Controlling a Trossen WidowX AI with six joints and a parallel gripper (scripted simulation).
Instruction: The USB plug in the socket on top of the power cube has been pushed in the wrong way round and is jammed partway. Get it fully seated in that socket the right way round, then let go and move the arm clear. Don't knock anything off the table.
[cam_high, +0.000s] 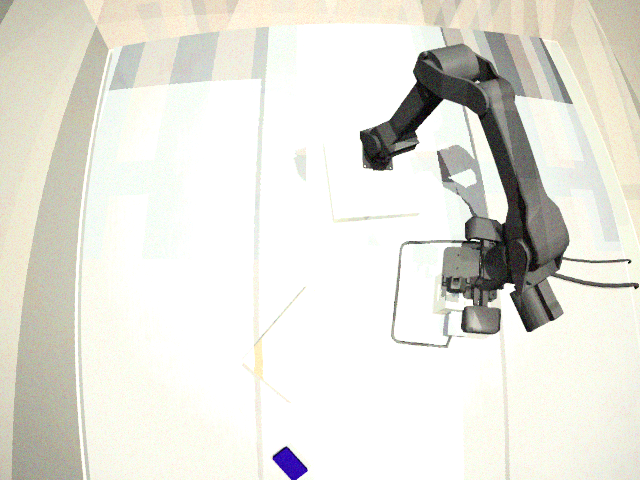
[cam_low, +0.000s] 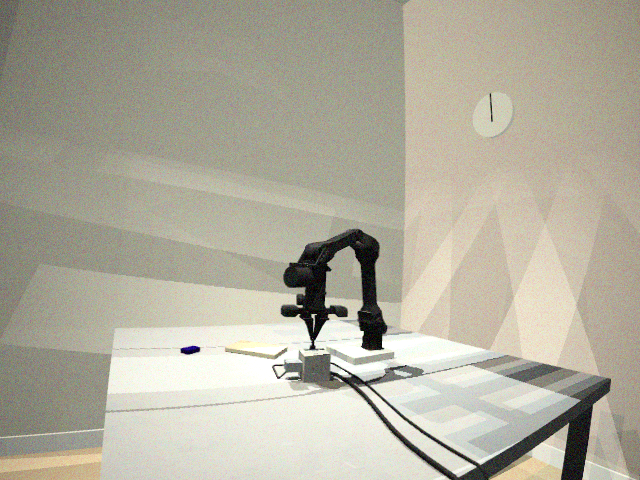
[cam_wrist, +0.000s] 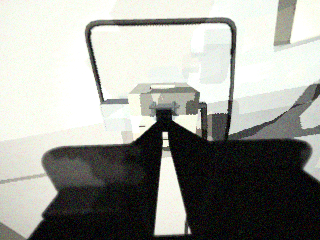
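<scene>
The power cube (cam_low: 315, 367) (cam_wrist: 143, 104) is a pale grey block standing on the table. My gripper (cam_low: 312, 342) (cam_wrist: 164, 125) points straight down over its top and is shut on the small dark USB plug (cam_low: 312, 347) (cam_wrist: 164, 114). The plug is upright at the cube's top face. How deep it sits and which way round it is cannot be told, as the fingertips cover it and the socket. In the top view the gripper body hides the fingertips and much of the cube.
A smaller pale block (cam_low: 292, 365) (cam_wrist: 115, 119) sits beside the cube. A dark cable loop (cam_high: 396, 294) (cam_wrist: 160, 21) surrounds that side. Two dark cables (cam_low: 403, 413) trail away. A tan board (cam_low: 255, 350), a blue block (cam_high: 290, 462) (cam_low: 190, 349) and the arm's white base plate (cam_high: 361, 198) are on the table.
</scene>
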